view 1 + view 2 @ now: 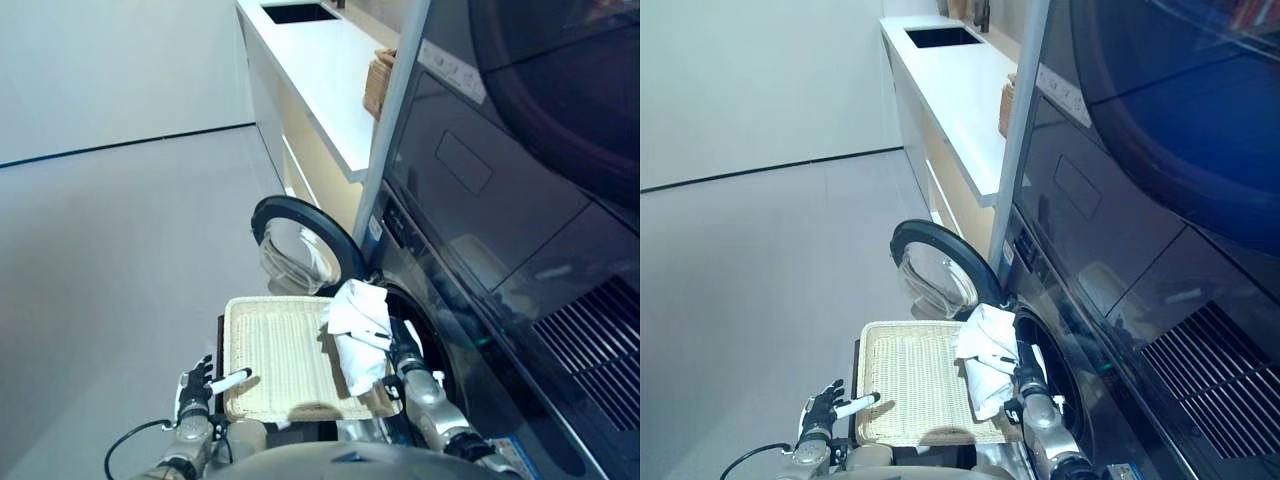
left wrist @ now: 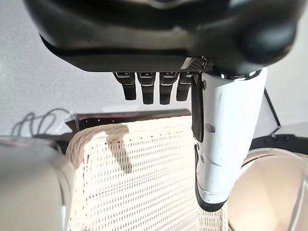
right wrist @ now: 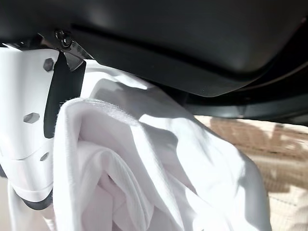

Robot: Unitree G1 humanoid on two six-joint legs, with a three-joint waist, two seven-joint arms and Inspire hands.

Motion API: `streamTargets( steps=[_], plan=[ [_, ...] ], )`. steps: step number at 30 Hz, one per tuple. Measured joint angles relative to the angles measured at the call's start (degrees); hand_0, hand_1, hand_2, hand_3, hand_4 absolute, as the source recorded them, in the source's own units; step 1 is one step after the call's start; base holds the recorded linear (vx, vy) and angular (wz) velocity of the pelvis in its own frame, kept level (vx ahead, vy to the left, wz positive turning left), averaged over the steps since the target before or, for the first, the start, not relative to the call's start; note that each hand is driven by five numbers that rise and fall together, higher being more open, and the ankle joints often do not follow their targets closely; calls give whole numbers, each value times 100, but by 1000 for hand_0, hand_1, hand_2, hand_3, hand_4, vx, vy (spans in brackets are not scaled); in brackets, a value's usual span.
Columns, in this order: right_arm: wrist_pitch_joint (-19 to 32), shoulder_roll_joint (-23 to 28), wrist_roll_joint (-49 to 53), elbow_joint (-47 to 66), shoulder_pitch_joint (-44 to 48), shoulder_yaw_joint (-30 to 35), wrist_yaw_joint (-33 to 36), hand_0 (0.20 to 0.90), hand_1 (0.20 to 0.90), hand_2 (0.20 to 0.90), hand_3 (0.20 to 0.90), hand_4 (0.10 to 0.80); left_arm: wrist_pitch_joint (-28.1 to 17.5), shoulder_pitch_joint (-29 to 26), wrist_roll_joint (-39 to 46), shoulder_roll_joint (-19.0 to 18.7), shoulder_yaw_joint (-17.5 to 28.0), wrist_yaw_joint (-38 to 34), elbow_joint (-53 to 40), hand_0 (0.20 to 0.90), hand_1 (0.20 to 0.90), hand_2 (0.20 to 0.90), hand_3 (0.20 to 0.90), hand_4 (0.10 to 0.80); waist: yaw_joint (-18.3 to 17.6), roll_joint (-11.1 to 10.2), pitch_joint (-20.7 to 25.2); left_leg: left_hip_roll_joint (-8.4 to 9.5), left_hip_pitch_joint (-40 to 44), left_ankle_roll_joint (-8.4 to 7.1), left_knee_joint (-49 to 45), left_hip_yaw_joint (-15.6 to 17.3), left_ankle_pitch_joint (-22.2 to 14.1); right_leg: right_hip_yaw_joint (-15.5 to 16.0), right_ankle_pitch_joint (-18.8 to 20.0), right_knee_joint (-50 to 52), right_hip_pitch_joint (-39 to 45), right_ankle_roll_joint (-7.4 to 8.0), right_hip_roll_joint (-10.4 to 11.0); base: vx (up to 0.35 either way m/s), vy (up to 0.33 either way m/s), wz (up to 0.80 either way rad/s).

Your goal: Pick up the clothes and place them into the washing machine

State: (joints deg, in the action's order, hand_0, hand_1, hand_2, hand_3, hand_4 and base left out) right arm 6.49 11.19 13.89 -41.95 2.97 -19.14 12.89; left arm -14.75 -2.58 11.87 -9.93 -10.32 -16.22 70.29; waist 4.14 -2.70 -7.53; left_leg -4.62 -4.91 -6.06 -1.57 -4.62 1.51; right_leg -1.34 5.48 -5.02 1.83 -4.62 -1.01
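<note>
Over on the robot's left, the left hand (image 1: 196,388) is hanging just beside the near left corner of the wicker basket (image 1: 275,350), its fingers (image 2: 152,88) straight and slack with nothing in them, the white-covered thumb (image 1: 231,380) reaching in over the basket's rim. The basket, shallow, pale and woven, is sitting low in front of the robot with nothing lying on its weave. Behind it the round washer door (image 1: 300,245) is standing swung open, its dark ring framing clear glass.

Moving right, a white garment (image 1: 358,328) is dangling in a bunched fold over the basket's right edge, right in front of the dark drum opening (image 1: 1050,375) of the washing machine (image 1: 470,300). The right hand (image 1: 405,360) is gripping it from below: in the right wrist view the cloth (image 3: 144,163) is pressing against the white thumb cover (image 3: 26,125) and spilling across the palm. So the garment is sitting in the right hand, lifted off the basket and not yet inside the drum.

Further back, a white counter (image 1: 320,70) is running along the wall beside the machine, with a sink (image 1: 298,12) set into it and a second small wicker basket (image 1: 379,85) standing at its right edge.
</note>
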Motion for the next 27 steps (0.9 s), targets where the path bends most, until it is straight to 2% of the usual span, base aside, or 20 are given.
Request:
streamTargets(
  steps=[2, 3, 4, 5, 8, 11, 14, 18, 19, 20, 21, 22, 23, 24, 25, 27],
  plan=[
    [-8, 78, -2, 3, -8, -46, 75, 200, 200, 200, 200, 300, 89, 60, -16, 23, 8, -14, 1, 900, 900, 900, 900, 800, -6, 256, 37, -24, 268, 68, 183, 142, 3, 1, -68, 5, 68, 102, -124, 144, 112, -21],
    [-20, 96, -1, -12, -20, -74, 84, 200, 200, 200, 200, 300, 92, 95, -33, 22, 6, -16, -3, 900, 900, 900, 900, 800, -26, 380, 56, -48, 401, 423, 334, 124, 232, -1, -109, 7, 93, 178, -177, 155, 114, -21],
    [-23, 72, 5, -42, -41, -102, 92, 200, 200, 200, 200, 300, 107, 98, -34, -5, 13, -25, -4, 900, 900, 900, 900, 800, -8, 361, 63, -7, 484, 439, 397, 214, 274, -25, -179, 6, 145, 272, -113, 162, 115, -21],
    [-23, 7, 21, -133, -31, -92, 85, 200, 200, 200, 200, 300, 113, 121, -35, -30, 18, -30, -12, 900, 900, 900, 900, 800, 1, 353, 70, 46, 572, 530, 472, 291, 334, 26, -208, 6, 192, 346, -27, 150, 122, -22],
    [-18, -274, 440, -374, -22, -40, 80, 200, 200, 200, 200, 300, 120, 184, -27, -109, 24, -38, -106, 900, 900, 900, 900, 800, 7, 362, 174, 194, 686, 652, 613, 453, 361, 46, -220, 31, 199, 493, 170, 124, 124, -11],
    [-23, -420, 891, -596, 4, -48, 75, 200, 200, 200, 200, 300, 120, 190, -19, -113, 21, -44, -247, 900, 900, 900, 900, 800, 151, 442, 220, 300, 778, 741, 612, 531, 300, 38, -230, 15, 272, 567, 282, 86, 97, -5],
    [-21, -515, 1281, -861, 67, 151, 86, 200, 200, 200, 200, 300, 115, 200, 3, -99, 2, -38, -377, 900, 900, 900, 900, 800, 198, 502, 294, 346, 785, 764, 612, 598, 257, 29, -286, 28, 265, 627, 339, 110, 113, -2],
    [2, -595, 1837, -1031, 196, 393, 134, 200, 200, 200, 200, 300, 83, 366, 105, -125, 6, -28, -513, 900, 900, 900, 900, 800, 372, 525, 313, 357, 727, 798, 611, 917, 217, 46, -310, 130, -28, 670, 399, -102, 44, -38],
    [6, -586, 1885, -1056, 345, 393, 196, 200, 200, 200, 200, 300, 42, 486, 205, -130, 5, -33, -591, 900, 900, 900, 900, 800, 493, 530, 318, 314, 634, 780, 610, 1179, 196, 245, -346, 239, -288, 703, 479, -283, -10, -102],
    [80, -597, 1996, -1055, 464, 402, 236, 200, 200, 200, 200, 300, 36, 574, 288, -138, -12, -34, -655, 900, 900, 900, 900, 800, 567, 544, 350, 269, 390, 807, 589, 1380, 169, 487, -275, 260, -545, 803, 562, -251, -21, -105],
    [246, -633, 2170, -1047, 593, 412, 268, 200, 200, 200, 200, 300, 35, 574, 375, -135, -25, -35, -667, 900, 900, 900, 900, 800, 563, 524, 349, 246, 167, 793, 570, 1402, 218, 584, -227, 390, -772, 809, 601, -223, -10, -45],
    [399, -704, 2344, -1018, 675, 514, 342, 200, 200, 200, 200, 300, 34, 518, 467, -170, -135, -38, -666, 900, 900, 900, 900, 800, 470, 443, 328, 306, -60, 786, 517, 1323, 281, 598, -133, 344, -860, 954, 710, -115, 1, -3],
    [454, -750, 2503, -1017, 735, 604, 369, 200, 200, 200, 200, 300, 33, 477, 521, -180, -215, -41, -675, 900, 900, 900, 900, 800, 454, 453, 281, 311, -145, 828, 479, 1271, 333, 643, -90, 303, -923, 979, 721, -150, 12, 17],
    [559, -764, 2927, -1019, 894, 857, 526, 200, 200, 200, 200, 300, -11, 421, 615, -95, -314, -23, -686, 900, 900, 900, 900, 800, 455, 557, 181, 311, -261, 813, 467, 1209, 365, 687, 42, 199, -959, 920, 713, -224, 28, 4],
    [663, -777, 3098, -1018, 922, 904, 609, 200, 200, 200, 200, 300, -78, 408, 687, -37, -364, -33, -698, 900, 900, 900, 900, 800, 450, 617, 121, 322, -284, 817, 414, 1180, 377, 687, 93, 167, -971, 960, 718, -226, 28, -9],
    [1004, -793, 3551, -919, 1228, 1117, 716, 200, 200, 200, 200, 300, -271, 380, 818, 11, -454, -95, -866, 900, 900, 900, 900, 800, 457, 703, -104, 321, -642, 706, 224, 1042, 259, 683, 88, 300, -1340, 947, 741, -184, 47, -21]
  ],
)
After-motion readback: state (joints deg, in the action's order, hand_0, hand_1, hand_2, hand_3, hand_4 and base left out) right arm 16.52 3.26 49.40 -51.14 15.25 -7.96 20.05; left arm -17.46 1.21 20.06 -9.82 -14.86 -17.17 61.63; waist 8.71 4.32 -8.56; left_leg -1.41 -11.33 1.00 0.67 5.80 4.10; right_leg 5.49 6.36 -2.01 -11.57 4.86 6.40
